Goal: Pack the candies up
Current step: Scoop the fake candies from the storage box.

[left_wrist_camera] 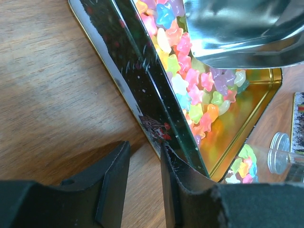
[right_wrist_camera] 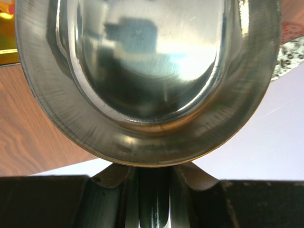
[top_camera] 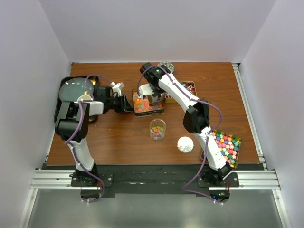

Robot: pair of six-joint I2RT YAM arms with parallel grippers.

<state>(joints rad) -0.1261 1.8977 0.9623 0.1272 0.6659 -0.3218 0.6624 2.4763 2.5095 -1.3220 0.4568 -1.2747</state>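
Candies (left_wrist_camera: 190, 80) loose in tin (left_wrist_camera: 137, 80), few in jar (top_camera: 157, 129) near it. Likely light, slick: scoop under, don't pinch. Right gripper (right_wrist_camera: 153, 190) clamps scoop (right_wrist_camera: 147, 71) over tin; left gripper (left_wrist_camera: 145, 185) narrow, empty, at tin wall.

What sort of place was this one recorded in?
Most likely a lab robot test cell, not a home or shop: plain white walls box in a wooden tabletop, an aluminium rail runs along its near edge, and candies sit staged in open trays with a jar and a metal scoop.
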